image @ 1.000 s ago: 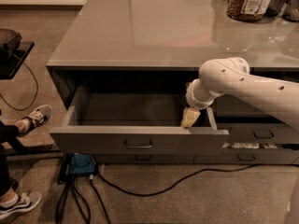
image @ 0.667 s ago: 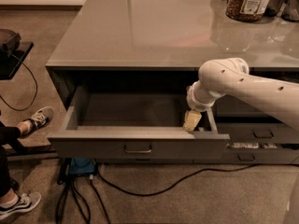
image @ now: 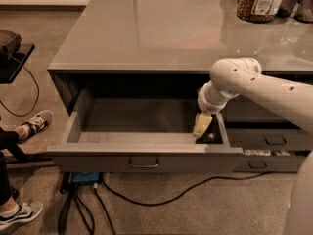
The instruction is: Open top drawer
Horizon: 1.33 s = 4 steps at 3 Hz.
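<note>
Camera view: top drawer (image: pixel 98 159), under the counter (image: pixel 146 33), stands pulled well out, interior showing. Gripper (image: pixel 202 125) sits inside it at the right end, just behind the front panel; apart or together, we can't tell. We judge the pull approx. done. Next: lift gripper out w/o catching the front.

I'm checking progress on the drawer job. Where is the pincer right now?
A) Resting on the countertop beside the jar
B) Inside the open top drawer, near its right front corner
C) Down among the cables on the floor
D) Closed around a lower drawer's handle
B: the pincer hangs inside the pulled-out top drawer, close to its right wall and just behind the front panel.
</note>
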Motion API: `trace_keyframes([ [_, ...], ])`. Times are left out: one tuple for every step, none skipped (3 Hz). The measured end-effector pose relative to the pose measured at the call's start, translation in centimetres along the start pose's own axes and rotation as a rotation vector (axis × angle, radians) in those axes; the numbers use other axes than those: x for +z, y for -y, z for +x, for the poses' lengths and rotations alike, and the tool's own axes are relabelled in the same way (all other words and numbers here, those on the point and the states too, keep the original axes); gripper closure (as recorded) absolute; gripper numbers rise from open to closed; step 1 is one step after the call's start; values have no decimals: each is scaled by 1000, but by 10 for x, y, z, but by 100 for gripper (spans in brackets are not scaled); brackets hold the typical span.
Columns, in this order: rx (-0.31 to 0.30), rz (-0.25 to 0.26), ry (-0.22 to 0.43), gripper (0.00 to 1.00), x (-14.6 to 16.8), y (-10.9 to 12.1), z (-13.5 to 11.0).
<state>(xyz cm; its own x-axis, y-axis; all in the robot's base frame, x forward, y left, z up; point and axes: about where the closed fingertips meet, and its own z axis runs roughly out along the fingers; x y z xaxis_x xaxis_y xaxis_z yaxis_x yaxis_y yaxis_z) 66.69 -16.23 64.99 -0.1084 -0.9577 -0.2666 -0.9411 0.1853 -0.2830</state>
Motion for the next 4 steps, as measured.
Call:
trace_keyframes([
  [-37,-79,18,0,-5,-24,10],
  [-81,-104,57,0,-30,-64,13],
  [-80,-104,57,0,-30,-63,13],
  [-80,-113,56,0,-38,-96,12],
])
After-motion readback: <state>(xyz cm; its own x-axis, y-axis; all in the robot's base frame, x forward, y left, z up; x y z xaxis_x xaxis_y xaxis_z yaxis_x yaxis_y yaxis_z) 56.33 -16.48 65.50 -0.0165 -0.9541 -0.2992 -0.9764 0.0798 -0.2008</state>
